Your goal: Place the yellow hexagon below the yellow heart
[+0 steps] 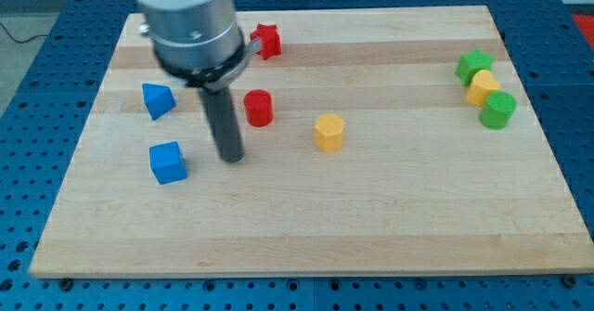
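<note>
The yellow hexagon (329, 132) stands near the middle of the wooden board (371, 218). The yellow heart (483, 87) is at the view's right, wedged between a green block (474, 66) above it and a green cylinder (497, 110) below it. My tip (232, 159) rests on the board well to the left of the yellow hexagon, just below and left of the red cylinder (258, 108) and right of the blue cube (168, 162). It touches no block.
A blue triangular block (158, 100) lies at the left and a red star (266, 40) near the top, partly behind the arm's grey body (190, 23). The board sits on a blue perforated table (28, 116).
</note>
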You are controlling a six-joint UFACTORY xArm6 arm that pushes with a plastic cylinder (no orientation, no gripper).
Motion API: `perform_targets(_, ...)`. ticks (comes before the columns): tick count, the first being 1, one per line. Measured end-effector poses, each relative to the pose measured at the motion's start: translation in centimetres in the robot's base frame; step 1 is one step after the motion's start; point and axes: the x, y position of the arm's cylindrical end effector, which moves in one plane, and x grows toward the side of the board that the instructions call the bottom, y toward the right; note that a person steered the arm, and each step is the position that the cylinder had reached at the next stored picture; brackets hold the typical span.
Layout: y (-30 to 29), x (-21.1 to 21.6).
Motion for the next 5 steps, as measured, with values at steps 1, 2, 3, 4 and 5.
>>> perform_targets(1, 10.7, -1.1)
perform_targets(2, 20.9, -2.5)
perform_targets(3, 22.4, -3.0)
perform_targets(4, 15.1, -2.3)
perform_targets(5, 13.3, -4.4)
